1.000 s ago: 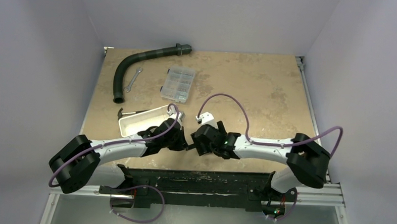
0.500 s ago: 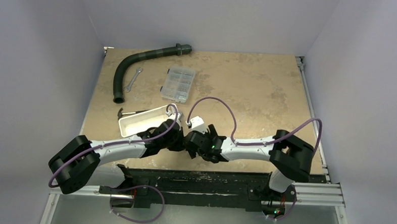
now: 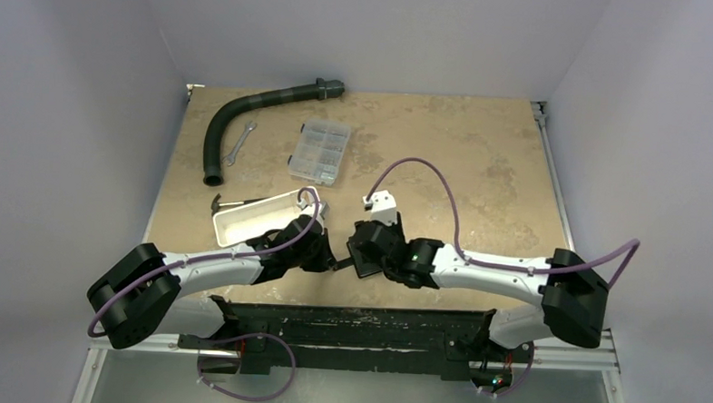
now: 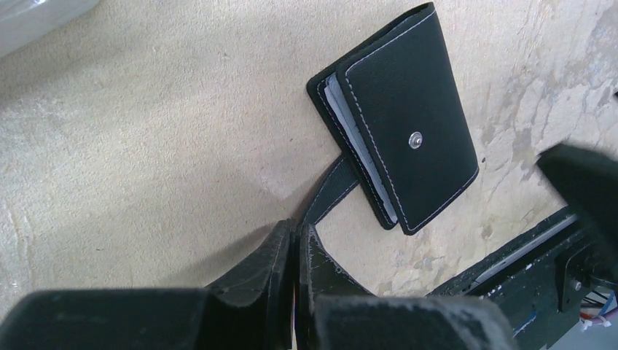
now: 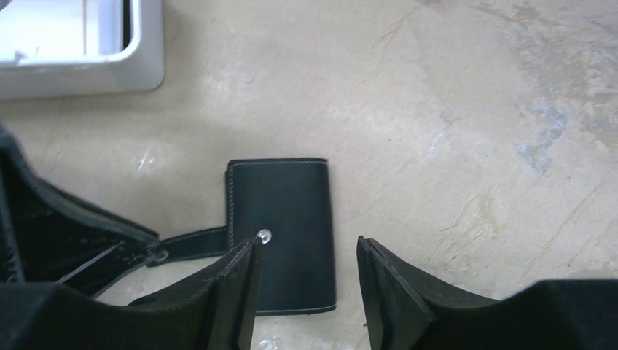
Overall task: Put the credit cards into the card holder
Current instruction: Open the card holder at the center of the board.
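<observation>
The card holder (image 4: 401, 117) is a flat black stitched case with a small metal stud, lying folded on the tan table. It also shows in the right wrist view (image 5: 288, 211). A thin black strap (image 4: 331, 193) runs from it into my left gripper (image 4: 297, 227), which is shut on the strap's end. My right gripper (image 5: 306, 251) hovers open just above the case, its left fingertip over the stud. Pale sheet edges show between the covers; I cannot tell whether they are credit cards. From above, the grippers (image 3: 328, 257) (image 3: 361, 261) are apart and the right one partly hides the case.
A white tray (image 3: 257, 217) stands just behind my left gripper. Farther back are a clear compartment box (image 3: 320, 152), a curved black hose (image 3: 248, 115) and a wrench (image 3: 237, 144). A black frame (image 3: 357, 324) runs along the near table edge.
My right arm swung left toward the left gripper, then drew back to the right. Its jaws have narrowed. The left arm has stayed still, shut on the strap.
</observation>
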Controlling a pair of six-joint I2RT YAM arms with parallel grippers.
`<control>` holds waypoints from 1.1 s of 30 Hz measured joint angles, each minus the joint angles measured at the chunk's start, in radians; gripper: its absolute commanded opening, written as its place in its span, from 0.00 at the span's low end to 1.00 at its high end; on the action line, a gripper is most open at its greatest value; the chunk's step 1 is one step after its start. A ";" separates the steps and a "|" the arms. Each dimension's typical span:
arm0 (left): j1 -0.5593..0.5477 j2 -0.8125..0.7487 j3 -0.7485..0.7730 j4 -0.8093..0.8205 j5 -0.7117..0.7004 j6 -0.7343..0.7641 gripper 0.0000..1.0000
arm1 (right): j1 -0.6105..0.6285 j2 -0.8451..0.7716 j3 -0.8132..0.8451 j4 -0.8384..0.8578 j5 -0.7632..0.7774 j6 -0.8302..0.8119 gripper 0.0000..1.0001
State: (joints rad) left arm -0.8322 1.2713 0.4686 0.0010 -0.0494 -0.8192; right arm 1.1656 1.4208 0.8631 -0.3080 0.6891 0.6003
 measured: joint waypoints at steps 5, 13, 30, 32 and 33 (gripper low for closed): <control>0.000 0.000 0.000 0.000 0.000 0.000 0.00 | -0.132 -0.067 -0.075 0.041 -0.065 -0.010 0.59; 0.000 0.000 0.000 0.000 0.001 0.000 0.00 | -0.099 -0.064 -0.136 0.097 -0.193 -0.136 0.94; 0.000 -0.008 0.000 -0.003 0.001 0.000 0.00 | -0.015 0.142 -0.021 0.095 -0.144 -0.140 0.99; 0.000 -0.008 0.000 -0.003 0.001 0.001 0.00 | -0.016 0.127 -0.022 0.109 -0.166 -0.145 0.97; 0.000 -0.008 0.000 -0.003 0.001 0.001 0.00 | -0.016 0.124 -0.022 0.116 -0.169 -0.146 0.93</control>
State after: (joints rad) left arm -0.8322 1.2636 0.4686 -0.0017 -0.0486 -0.8185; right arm 1.1492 1.5444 0.8413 -0.1917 0.5201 0.4538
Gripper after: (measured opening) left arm 0.044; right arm 0.986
